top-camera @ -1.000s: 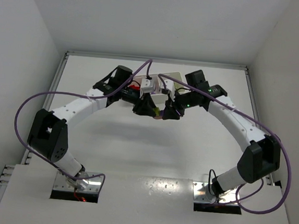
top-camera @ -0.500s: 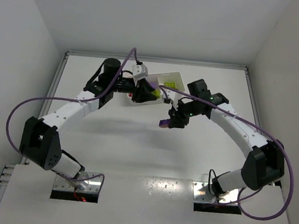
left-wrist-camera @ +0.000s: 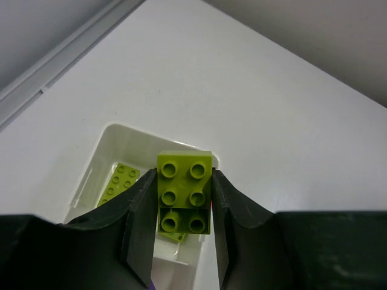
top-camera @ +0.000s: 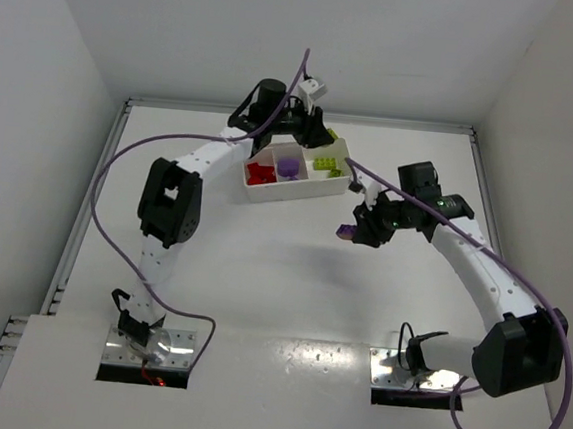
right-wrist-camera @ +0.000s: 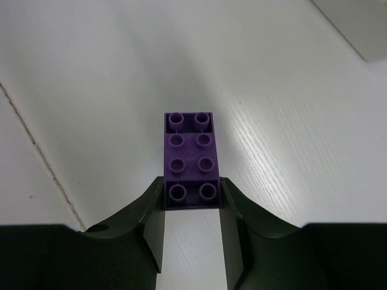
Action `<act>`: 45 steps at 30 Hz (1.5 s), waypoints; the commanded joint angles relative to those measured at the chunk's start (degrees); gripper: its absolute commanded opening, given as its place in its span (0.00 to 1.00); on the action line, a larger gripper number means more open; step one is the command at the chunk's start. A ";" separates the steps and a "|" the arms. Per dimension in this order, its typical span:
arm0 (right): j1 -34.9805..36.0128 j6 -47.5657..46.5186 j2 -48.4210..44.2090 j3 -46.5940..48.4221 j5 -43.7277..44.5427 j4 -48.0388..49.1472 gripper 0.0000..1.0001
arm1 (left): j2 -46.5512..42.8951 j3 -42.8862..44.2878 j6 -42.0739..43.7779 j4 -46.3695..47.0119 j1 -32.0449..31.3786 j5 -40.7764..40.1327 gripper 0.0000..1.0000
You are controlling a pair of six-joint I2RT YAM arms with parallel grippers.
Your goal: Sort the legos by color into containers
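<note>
One lime lego (left-wrist-camera: pixel 184 196) sits pinched in the left end effector (left-wrist-camera: pixel 182 181) over the tray (left-wrist-camera: pixel 109 136); right end effector (right-wrist-camera: pixel 191 192) pinches purple lego (right-wrist-camera: pixel 191 154).

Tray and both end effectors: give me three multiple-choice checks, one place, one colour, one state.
1. The left end effector is over: A) the tray's lime compartment B) its red compartment C) bare table.
2. The right end effector's brick is: A) red B) lime C) purple.
3. The left end effector is: A) open B) shut on a lime brick C) shut on a red brick.
A: a lime plate lies in the compartment beneath it. C: the purple brick sits between its fingers. B: the lime brick is clamped.
</note>
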 commanded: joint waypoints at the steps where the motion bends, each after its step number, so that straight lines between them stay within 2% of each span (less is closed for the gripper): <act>1: -2.14 1.46 -0.33 2.51 1.12 1.33 0.00 | 4.93 7.85 -4.11 -3.87 -0.56 -1.58 0.01; 3: -2.93 1.46 0.20 3.83 1.12 1.33 0.00 | 9.42 12.43 -4.64 -5.10 -0.56 -2.89 0.07; 4: -3.63 1.46 0.20 4.62 1.12 1.33 0.00 | 10.65 13.57 -5.34 -5.71 -0.56 -2.90 0.15; 6: -4.34 1.46 0.81 5.24 1.12 1.33 0.00 | 13.37 16.21 -5.35 -5.72 -1.08 -2.90 0.31; 7: -4.86 1.46 0.82 5.24 1.12 1.33 0.00 | 13.99 16.74 -6.13 -5.72 -1.09 -2.90 0.45; 8: -4.87 1.98 1.34 5.76 1.12 1.94 0.00 | 14.00 17.53 -6.14 -5.72 -1.09 -3.42 0.54; 10: -4.87 2.95 1.34 5.77 0.60 3.69 0.00 | 14.62 17.54 -6.75 -4.67 -1.09 -3.43 0.63; 13: -4.87 7.33 2.84 6.38 0.60 8.51 0.00 | 12.87 16.40 -7.53 -1.70 -0.48 -3.43 0.69; 14: -4.87 8.74 3.88 7.08 0.60 10.01 0.00 | 10.42 15.26 -8.41 -0.11 -0.47 -4.03 0.93; 15: -4.08 11.45 5.55 8.13 1.73 11.60 0.00 | 8.83 13.25 -9.12 1.30 0.75 -4.04 1.00; 19: -2.77 21.04 12.38 12.61 5.16 23.17 0.00 | 0.22 9.89 -16.92 6.76 5.14 -8.68 1.00; 20: -2.76 22.71 14.33 14.10 6.91 24.87 0.00 | -1.19 9.37 -22.08 5.28 6.37 -10.70 1.00; 23: -0.39 25.63 22.15 20.60 8.85 29.97 0.00 | -3.75 12.60 -23.98 -4.28 12.78 -9.15 1.00; 24: 0.31 26.15 24.52 25.15 9.38 29.98 0.00 | -3.75 12.62 -22.85 -6.40 16.02 -7.92 1.00; 25: 1.80 26.16 27.07 27.89 9.39 29.98 0.00 | -6.45 9.40 -22.23 -7.03 17.70 -4.08 1.00; 26: 2.51 26.16 29.71 30.70 9.39 27.63 0.00 | -8.22 6.23 -21.61 -7.04 19.20 -3.52 1.00; 28: 4.61 26.94 37.70 39.40 9.39 25.16 0.00 | -11.65 -2.45 -19.33 -7.04 22.97 -2.99 1.00; 30: 5.85 27.73 42.63 47.20 9.39 21.55 0.00 | -16.04 -6.00 -17.22 -9.56 24.66 -3.51 1.00; 33: 7.17 28.96 50.02 53.38 8.86 19.62 0.00 | -21.30 -11.36 -11.95 -11.69 26.07 -5.52 1.00; 38: 7.17 31.78 55.92 57.00 10.79 18.29 0.00 | -26.69 -17.78 -8.42 -12.22 26.60 -10.71 1.00; 43: 7.70 31.70 57.95 57.62 11.94 18.38 0.01 | -28.01 -19.02 -8.42 -12.83 26.60 -12.04 1.00; 44: 7.70 31.70 57.95 57.62 11.94 18.38 0.07 | -27.49 -18.42 -8.42 -12.84 26.60 -11.08 1.00; 45: 7.70 31.69 58.47 57.62 11.94 17.77 0.18 | -27.48 -18.41 -7.29 -14.14 26.60 -11.07 1.00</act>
